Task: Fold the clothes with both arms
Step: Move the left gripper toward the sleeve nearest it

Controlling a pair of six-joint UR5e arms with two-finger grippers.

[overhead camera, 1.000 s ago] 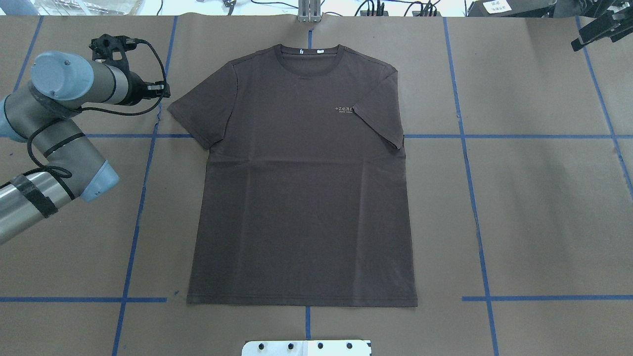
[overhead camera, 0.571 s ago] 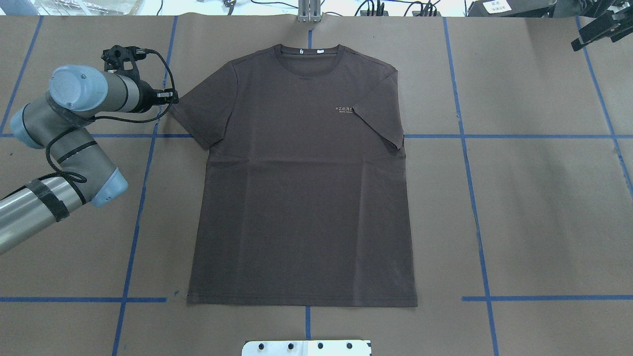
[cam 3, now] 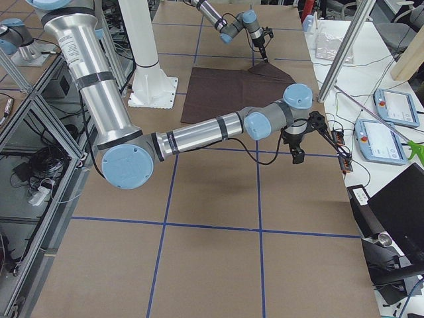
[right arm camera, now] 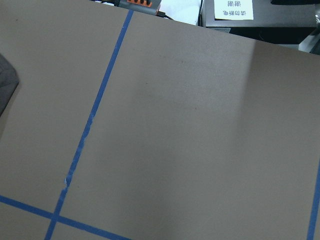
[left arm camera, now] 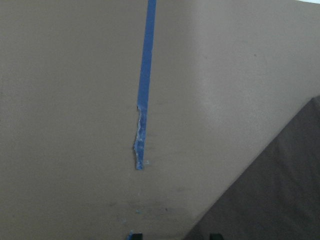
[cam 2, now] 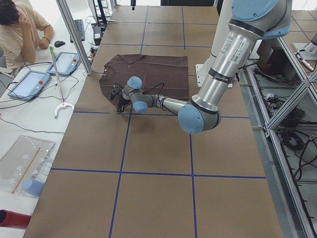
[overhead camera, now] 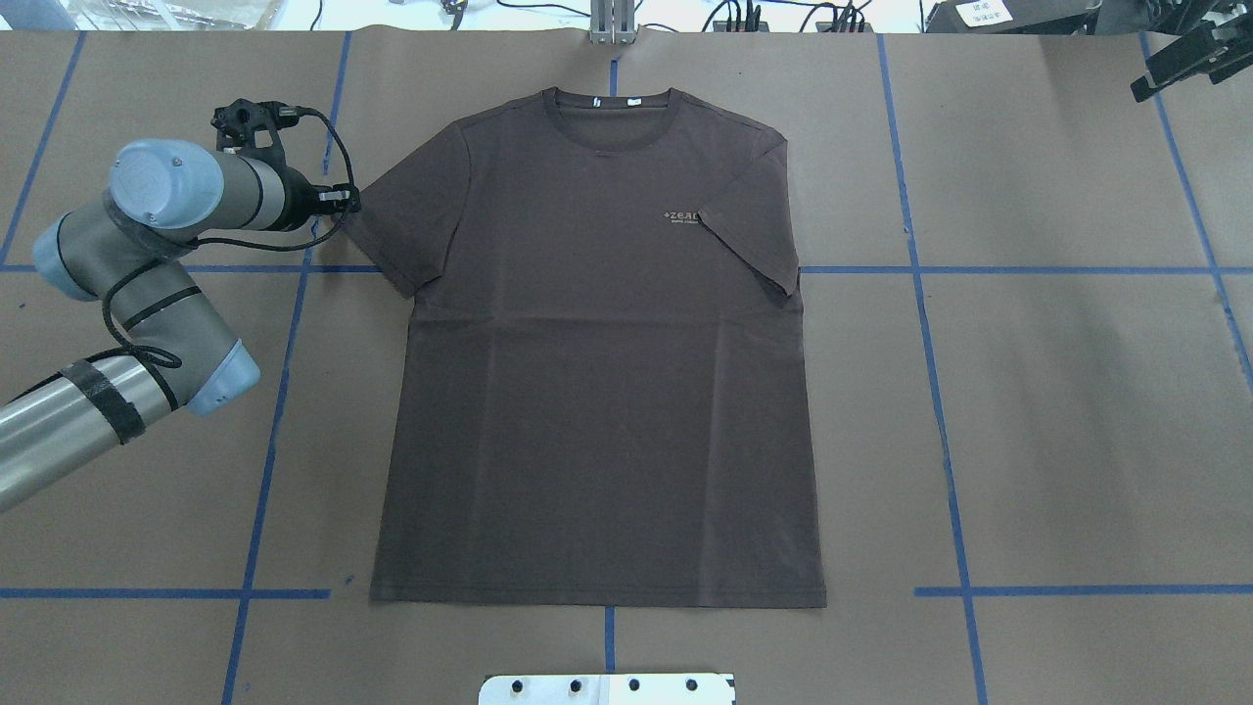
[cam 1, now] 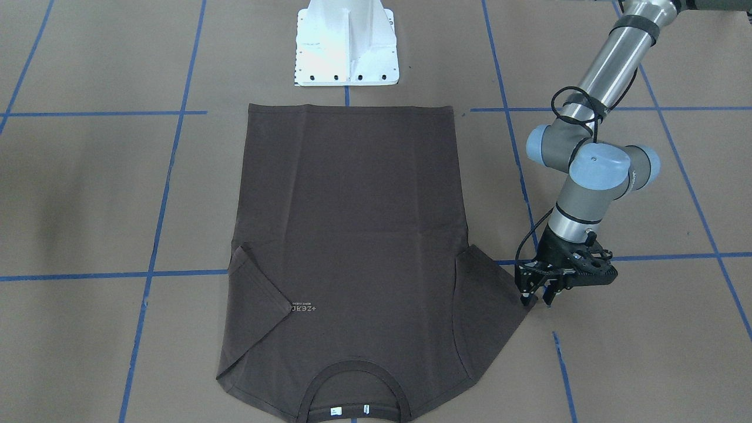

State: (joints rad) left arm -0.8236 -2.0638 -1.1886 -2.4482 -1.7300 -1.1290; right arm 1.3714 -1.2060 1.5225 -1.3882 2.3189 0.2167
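Observation:
The dark brown T-shirt (overhead camera: 597, 392) lies flat, chest up, collar at the far side of the table. One sleeve (overhead camera: 392, 220) is spread out toward my left arm. The other sleeve (overhead camera: 754, 245) is folded in over the chest beside the pale lettering (overhead camera: 680, 216). My left gripper (cam 1: 536, 302) is open and stands low at the spread sleeve's tip, one finger at the cloth edge, the other over bare paper. The left wrist view shows that sleeve corner (left arm camera: 280, 190) reaching in between the fingertips. My right gripper (overhead camera: 1170, 64) hangs at the far right corner, away from the shirt; whether it is open I cannot tell.
Brown paper with blue tape lines (overhead camera: 920, 294) covers the table. The white pedestal base (cam 1: 346, 41) stands just past the shirt's hem. A metal post (overhead camera: 612, 24) and cables sit beyond the collar. A person (cam 2: 20, 29) sits by tablets (cam 2: 29, 82) off the far edge.
My left arm has lowered a little, its gripper staying beside the sleeve's tip. The shirt and right arm have not moved.

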